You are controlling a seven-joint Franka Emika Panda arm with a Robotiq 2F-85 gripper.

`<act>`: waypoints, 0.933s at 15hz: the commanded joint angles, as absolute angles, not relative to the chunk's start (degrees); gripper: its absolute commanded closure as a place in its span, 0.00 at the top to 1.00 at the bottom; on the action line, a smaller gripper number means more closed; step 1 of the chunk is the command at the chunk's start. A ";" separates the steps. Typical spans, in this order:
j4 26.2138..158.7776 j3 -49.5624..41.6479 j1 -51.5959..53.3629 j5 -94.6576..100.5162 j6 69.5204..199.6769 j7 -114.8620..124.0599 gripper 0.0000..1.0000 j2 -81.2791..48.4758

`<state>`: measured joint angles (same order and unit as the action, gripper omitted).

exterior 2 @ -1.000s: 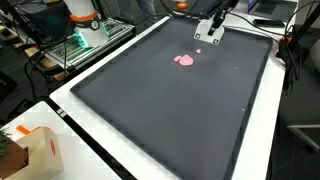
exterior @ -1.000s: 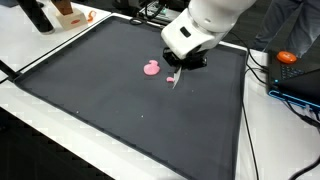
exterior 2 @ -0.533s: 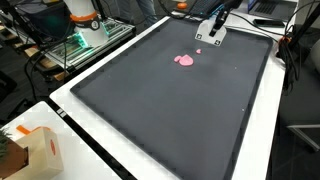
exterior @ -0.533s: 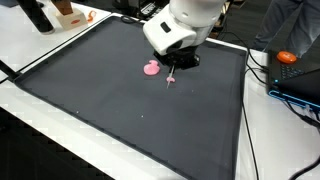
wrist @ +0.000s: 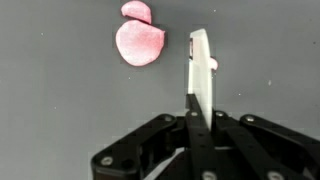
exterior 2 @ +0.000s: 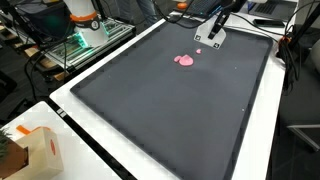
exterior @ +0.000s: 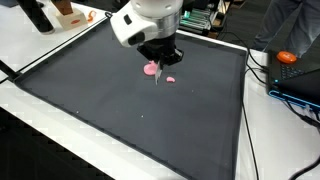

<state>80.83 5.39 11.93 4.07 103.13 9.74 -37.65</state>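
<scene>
Pink lump (wrist: 140, 42) at left in wrist view: sits flat on dark mat (wrist: 60, 100), untouched. Just right of it, flat white scraper, seen edge-on, clamped between the closed fingers of gripper (wrist: 196, 125); cannot tell whether its tip meets the mat. Further right, small pink bit (wrist: 213, 64), peeking from behind the scraper. Looks like an approach with the tool in hand. Next move probably calls for a small sideways shift toward the lump and a gentle lowering.

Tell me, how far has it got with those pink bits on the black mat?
Done: the hand grips a white scraper. Under way: the scraper's tip is beside the small pink bit, near the big pink blob. Left, I'd guess: dealing with the pink pieces, which lie on the mat.
</scene>
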 commanded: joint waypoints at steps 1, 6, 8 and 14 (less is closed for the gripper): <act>80.40 5.20 9.68 0.75 99.42 8.16 0.01 -37.24; 79.01 4.70 7.06 -2.12 94.37 7.90 0.01 -38.04; 78.74 4.48 6.03 -3.26 93.10 7.78 0.01 -38.19; 81.05 3.57 2.48 -7.12 93.53 6.55 0.01 -37.30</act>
<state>79.69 3.95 4.36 -4.09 94.04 8.13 -37.82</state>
